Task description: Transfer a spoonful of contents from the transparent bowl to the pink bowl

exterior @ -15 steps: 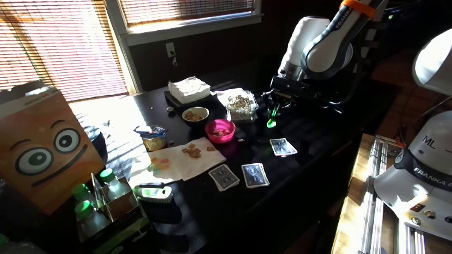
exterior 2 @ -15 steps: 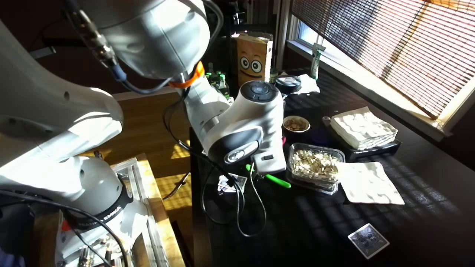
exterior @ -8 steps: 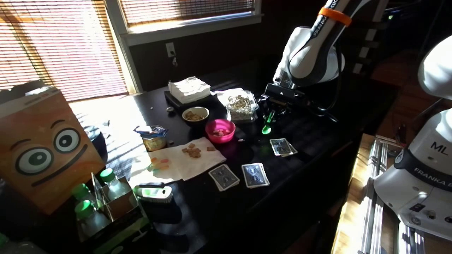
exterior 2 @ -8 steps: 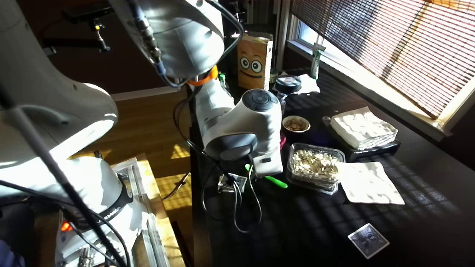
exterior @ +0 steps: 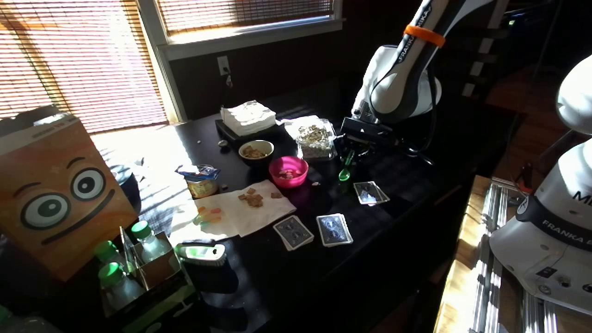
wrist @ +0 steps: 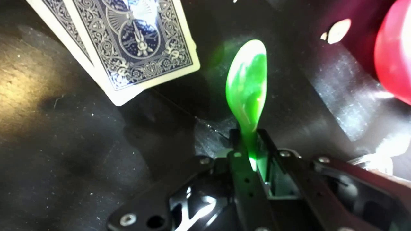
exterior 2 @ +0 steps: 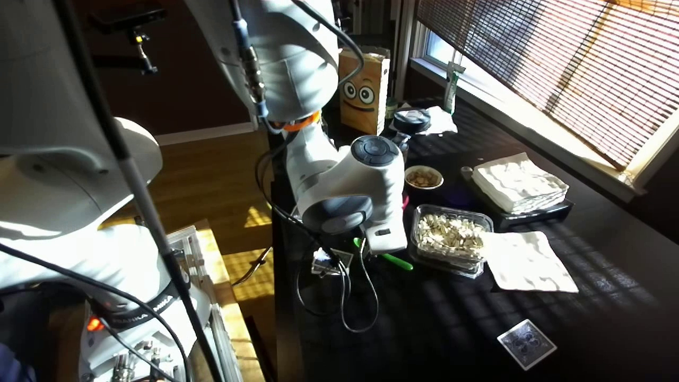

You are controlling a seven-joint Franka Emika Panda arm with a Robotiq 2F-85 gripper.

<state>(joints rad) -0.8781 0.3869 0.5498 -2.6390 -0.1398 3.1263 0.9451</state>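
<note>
In the wrist view: green plastic spoon (wrist: 246, 89), clasped behind its oval scoop by the black metal end effector (wrist: 248, 137), presumably so it can dig. In an exterior view: round pink plastic bowl (exterior: 290, 183), near the spoon, likely receiver. In an exterior view: clear rectangular plastic container (exterior 2: 445, 258) of pale flakes (exterior 2: 450, 233), the likely source.

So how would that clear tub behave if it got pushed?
The clear tub probably flexes, since its walls look like thin plastic. Its squat shape suggests sliding rather than tipping. The loose pale pieces heaped inside might spill.
</note>
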